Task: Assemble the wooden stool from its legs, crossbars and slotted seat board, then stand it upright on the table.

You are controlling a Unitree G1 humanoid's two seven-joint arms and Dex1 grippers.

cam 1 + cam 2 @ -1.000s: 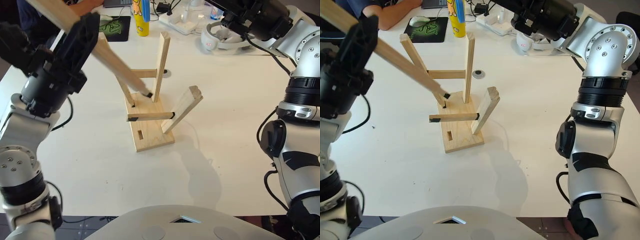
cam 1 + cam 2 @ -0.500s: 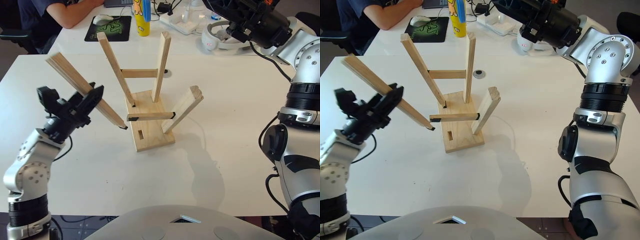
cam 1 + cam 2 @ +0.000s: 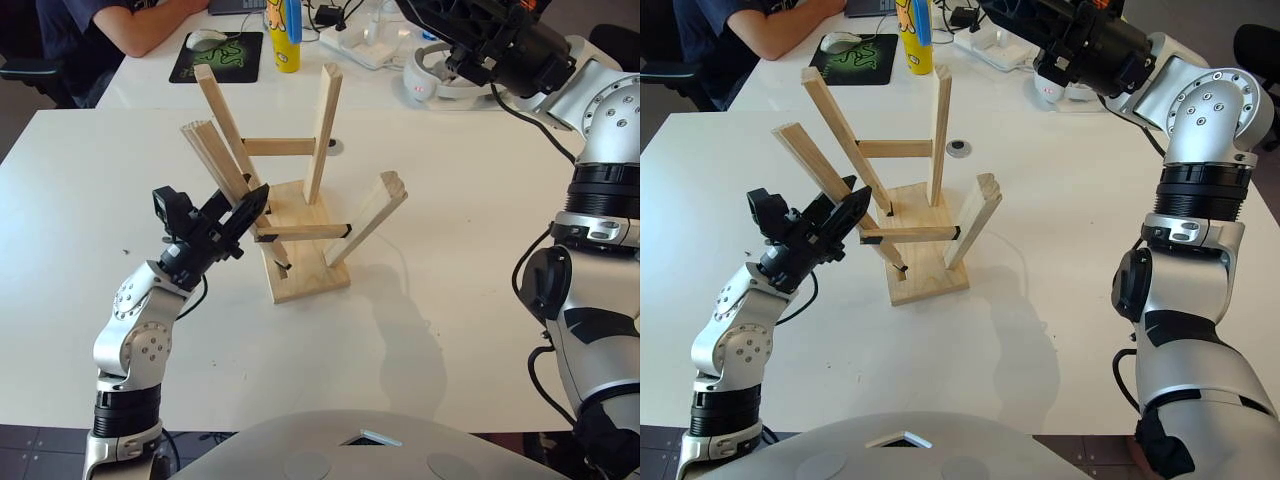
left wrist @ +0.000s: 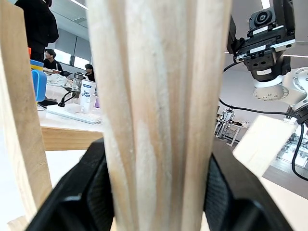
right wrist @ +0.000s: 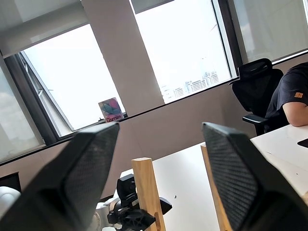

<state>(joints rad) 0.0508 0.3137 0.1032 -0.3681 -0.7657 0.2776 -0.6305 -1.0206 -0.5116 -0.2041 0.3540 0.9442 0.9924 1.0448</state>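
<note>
- At the left gripper (image 3: 246, 207), the black fingers (image 4: 82, 192) clamp both faces of a long pale wooden leg (image 3: 203, 148), gripping it partway along so that its lower end can be steered.
- That leg slants down to the flat light-wood slotted seat board (image 3: 315, 282), its dark tip at the near slot. Whether the tip is seated cannot be told.
- The seat board lies flat at the middle of the white table (image 3: 480, 250), apparently underside up so that legs can be pressed down into its slots.
- Two far legs already stand in the board, a tilted left one (image 3: 222, 120) and a more upright right one (image 3: 327, 120), joined by a short plain crossbar (image 3: 280, 147).
- A third leg (image 3: 372, 212) leans outward on the board's right side. It carries a dark-tipped crossbar (image 3: 300, 232) that reaches toward the held leg, which probably has to meet that free end as well as its slot.
- The right gripper (image 5: 159, 168) hangs raised over the table's far edge, fingers (image 5: 89, 173) partly open and empty. It is well apart from the stool, likely to stay out of the way.
</note>
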